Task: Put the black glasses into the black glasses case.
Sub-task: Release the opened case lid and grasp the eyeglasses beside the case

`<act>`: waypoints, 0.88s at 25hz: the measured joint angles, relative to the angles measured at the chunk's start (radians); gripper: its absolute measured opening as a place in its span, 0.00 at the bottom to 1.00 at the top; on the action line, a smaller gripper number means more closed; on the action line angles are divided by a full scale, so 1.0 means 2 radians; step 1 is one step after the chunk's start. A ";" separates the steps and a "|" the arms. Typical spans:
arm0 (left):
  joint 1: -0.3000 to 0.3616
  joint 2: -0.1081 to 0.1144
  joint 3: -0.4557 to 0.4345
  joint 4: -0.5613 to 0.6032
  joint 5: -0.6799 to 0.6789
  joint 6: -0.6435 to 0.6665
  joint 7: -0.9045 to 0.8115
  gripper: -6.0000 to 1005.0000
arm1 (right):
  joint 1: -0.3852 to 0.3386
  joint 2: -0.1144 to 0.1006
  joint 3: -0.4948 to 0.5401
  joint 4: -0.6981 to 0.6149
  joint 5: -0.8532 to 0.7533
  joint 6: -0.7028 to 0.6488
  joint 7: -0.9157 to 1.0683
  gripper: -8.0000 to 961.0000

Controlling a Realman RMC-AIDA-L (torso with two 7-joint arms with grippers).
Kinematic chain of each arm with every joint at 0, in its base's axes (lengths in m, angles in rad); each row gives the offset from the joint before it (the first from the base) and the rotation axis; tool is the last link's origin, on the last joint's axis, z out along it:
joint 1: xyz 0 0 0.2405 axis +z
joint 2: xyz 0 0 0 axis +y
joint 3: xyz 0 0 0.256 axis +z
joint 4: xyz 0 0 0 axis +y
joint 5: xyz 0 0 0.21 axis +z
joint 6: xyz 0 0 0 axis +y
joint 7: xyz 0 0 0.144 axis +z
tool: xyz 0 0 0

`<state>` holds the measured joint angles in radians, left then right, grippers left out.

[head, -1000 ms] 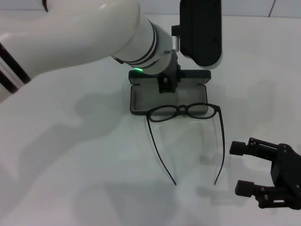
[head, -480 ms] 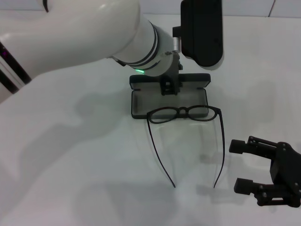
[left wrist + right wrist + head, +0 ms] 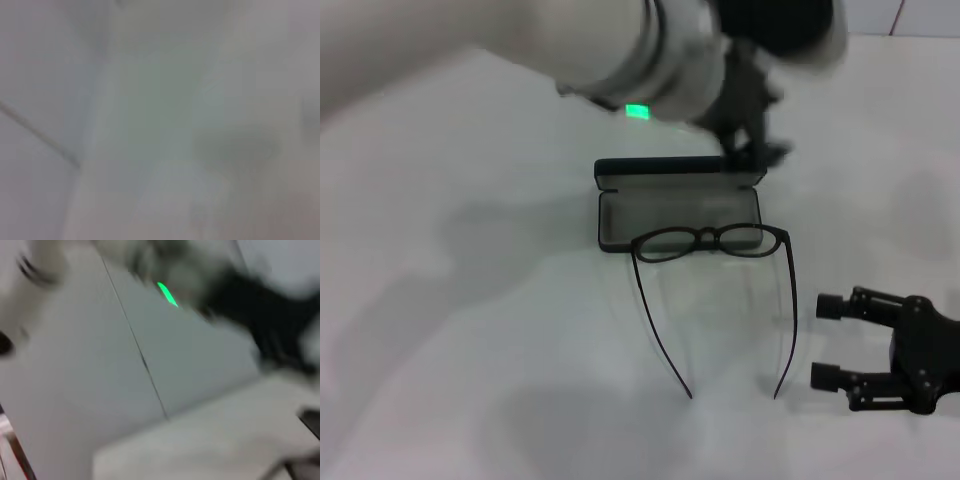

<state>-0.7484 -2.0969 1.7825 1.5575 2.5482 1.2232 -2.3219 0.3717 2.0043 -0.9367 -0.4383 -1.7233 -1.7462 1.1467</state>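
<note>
Showing the head view from left to right: the left pincer (image 3: pixel 752 118) was motion-blurred above the far right corner of the black glasses case (image 3: pixel 678 208), so whether its fingers were apart or closed could not be told. The case lay open on the white bench (image 3: pixel 470 330), its lid raised at the far side, the pale lining exposed and nothing inside it. The black glasses (image 3: pixel 712 240) rested unfolded on the bench, the lens front lying along the near rim of the case, apparently touching or overlapping it. The frame's long axis ran left to right, parallel to the long side of the case; both temple arms pointed back toward the robot. The right pincer (image 3: pixel 828 340) sat low at the right, just beside the right temple tip, fingers spread wide and holding nothing. Judged risks: with the temples extended, the glasses would probably not fit the tray, and a grasp on one slim temple could swing or tip the frame; a sweeping left arm could also knock the lid. Both wrist views were uninformative.
</note>
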 joint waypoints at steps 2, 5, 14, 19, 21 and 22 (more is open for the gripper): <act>0.035 0.001 -0.041 0.059 -0.057 0.002 0.006 0.48 | 0.000 0.003 -0.002 -0.035 -0.027 0.015 0.016 0.89; 0.095 0.001 -0.097 0.118 -0.161 -0.012 0.034 0.48 | -0.003 0.005 -0.012 -0.106 -0.044 0.003 0.056 0.89; 0.268 0.002 -0.209 0.058 -0.519 -0.008 0.239 0.44 | -0.017 0.006 -0.067 -0.404 -0.102 -0.021 0.280 0.88; 0.272 0.004 -0.270 -0.067 -0.546 0.129 0.295 0.33 | 0.026 0.005 -0.086 -0.520 -0.183 -0.044 0.394 0.85; 0.260 0.006 -0.300 -0.137 -0.546 0.203 0.326 0.30 | 0.069 0.005 -0.089 -0.526 -0.219 -0.059 0.428 0.84; 0.253 0.007 -0.316 -0.173 -0.545 0.233 0.344 0.28 | 0.094 0.004 -0.089 -0.518 -0.234 -0.067 0.440 0.84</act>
<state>-0.2416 -2.0825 1.1502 1.2112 1.4579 1.6901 -1.6338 0.5593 2.0128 -1.1154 -1.4742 -2.1903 -1.8801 2.0262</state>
